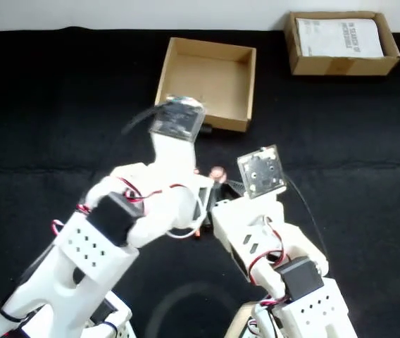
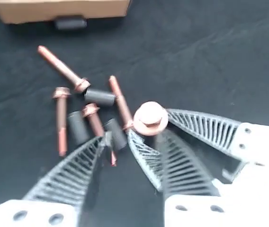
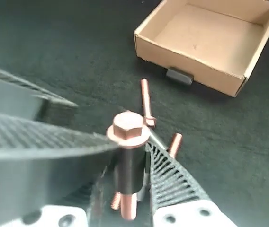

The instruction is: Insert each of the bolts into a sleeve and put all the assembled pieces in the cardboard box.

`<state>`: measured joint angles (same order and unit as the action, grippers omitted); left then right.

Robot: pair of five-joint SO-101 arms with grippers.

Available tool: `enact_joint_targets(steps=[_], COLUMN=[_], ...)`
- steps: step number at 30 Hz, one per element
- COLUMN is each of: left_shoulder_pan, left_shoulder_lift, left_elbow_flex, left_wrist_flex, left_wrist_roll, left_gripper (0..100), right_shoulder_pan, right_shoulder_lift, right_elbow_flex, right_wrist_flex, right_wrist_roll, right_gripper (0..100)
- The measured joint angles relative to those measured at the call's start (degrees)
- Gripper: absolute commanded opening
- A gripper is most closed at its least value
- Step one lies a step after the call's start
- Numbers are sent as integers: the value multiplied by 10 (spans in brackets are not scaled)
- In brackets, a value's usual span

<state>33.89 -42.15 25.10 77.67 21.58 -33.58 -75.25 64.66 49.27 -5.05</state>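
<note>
Fingers, right: my right gripper (image 3: 127, 163) is clamped on a black sleeve (image 3: 126, 171), with one finger (image 3: 168, 182) pressed to its side.
Bolt in hand: a copper bolt (image 3: 127, 130) runs through that sleeve. Its head is above my fingertips and its shank end pokes out below them.
Fingers, left: my left gripper (image 2: 118, 139) is spread apart, its fingers (image 2: 70, 172) high over the cloth and its tips seen on either side of a loose sleeve (image 2: 116, 135).
Between the hands: the held bolt's head sits just beside one left finger; whether they touch, I cannot tell.
Pile: beyond my left fingertips lie loose bolts (image 2: 61, 125) and more sleeves (image 2: 99, 97), jumbled together on the black cloth (image 2: 210, 56).
Box: the cardboard box (image 3: 186, 59) stands open, well beyond both sets of fingertips. Another sleeve (image 3: 179, 75) lies against its near wall.
Second box (image 1: 341, 67): it is far beyond my right fingers and holds a printed sheet.
</note>
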Motion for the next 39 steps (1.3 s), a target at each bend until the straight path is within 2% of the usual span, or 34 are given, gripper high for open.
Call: enact_joint_targets(steps=[5,9,12,14,17,21,26,30,34,39], left_shoulder_pan=[-1,0,-7,-33,-79,-172,-301,-385,-430,-455], left_shoulder_lift=[-4,-9,-38,-66,-105,-140,-163,-200,-263,-310], left_elbow_flex=[-94,-161,-189,-196,-197,-195,-125,-22,90,216], left_wrist_flex=[135,190,202,202,202,200,153,103,55,3], left_wrist_roll=[0,0,-3,-13,-60,-84,-88,-87,-87,-87], left_gripper=[229,142,51,4,13,8,8,8,8,8], right_shoulder_pan=[0,12,43,65,86,90,90,95,100,105], right_shoulder_lift=[0,4,43,95,186,328,502,618,707,803], right_elbow_flex=[0,0,-3,-27,-111,-244,-384,-466,-534,-612], right_wrist_flex=[-9,-55,-105,-118,-124,-124,-124,-124,-127,-127], right_wrist_roll=[0,2,41,62,81,116,210,329,459,594], right_gripper=[8,8,8,8,8,8,8,8,8,8])
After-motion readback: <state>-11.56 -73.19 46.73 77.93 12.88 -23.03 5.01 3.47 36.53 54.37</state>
